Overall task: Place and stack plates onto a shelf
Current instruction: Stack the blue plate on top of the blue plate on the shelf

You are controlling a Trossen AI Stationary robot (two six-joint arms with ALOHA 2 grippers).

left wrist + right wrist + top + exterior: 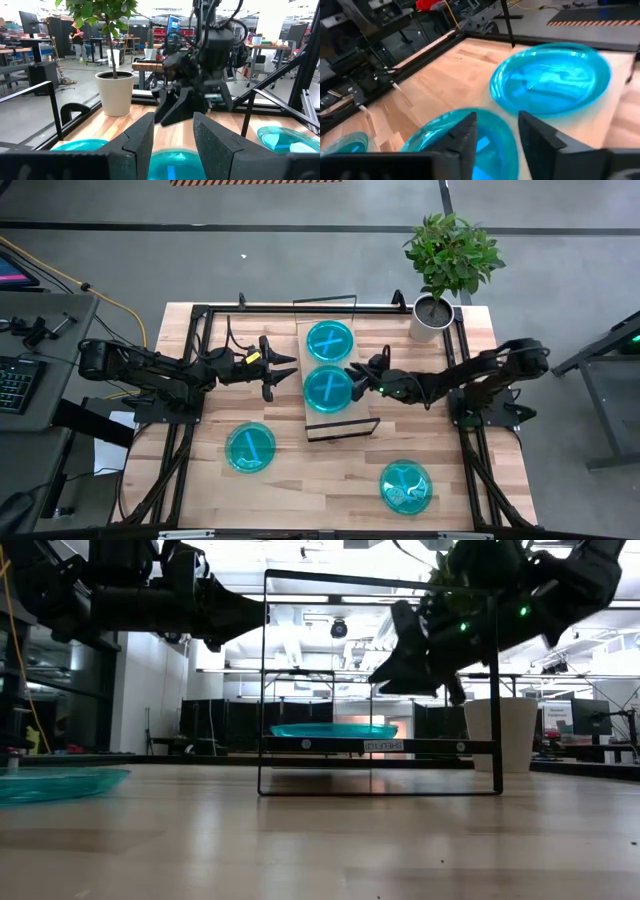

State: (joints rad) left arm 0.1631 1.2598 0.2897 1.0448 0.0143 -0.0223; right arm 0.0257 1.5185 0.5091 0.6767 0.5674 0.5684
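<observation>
Shelf (340, 385): light-wood board with black end frames, long axis running from the plant end toward the near edge of the surface (300, 480), midway between the two arms.

Plates on shelf: two, side by side along the board, not stacked. Far plate (330, 340) toward the plant (450, 255); near plate (328, 388) at mid-board.

Plates off shelf: one (250, 447) on the left arm's side, one (405, 486) on the right arm's side toward the near edge. That one may be more than a single plate; cannot tell.

Right gripper (353, 376): at the near shelf plate's right rim, fingers (465, 137) apart, nothing between them. In the right wrist view the plate lies directly ahead of and below the fingers. The low view shows this gripper hanging above shelf level, not touching.

Left gripper (283, 370): just off the shelf's left edge, level with the same plate, fingers (140, 137) apart and empty, pointing across at the right gripper.

Key relation: both grippers flank the mid-board plate from opposite sides; the right is nearer. Judged: stacking would carry it along the board's long axis onto the far plate.

Hidden: the right gripper's exact height over the plate; in the low view the two shelf plates merge into one band.
</observation>
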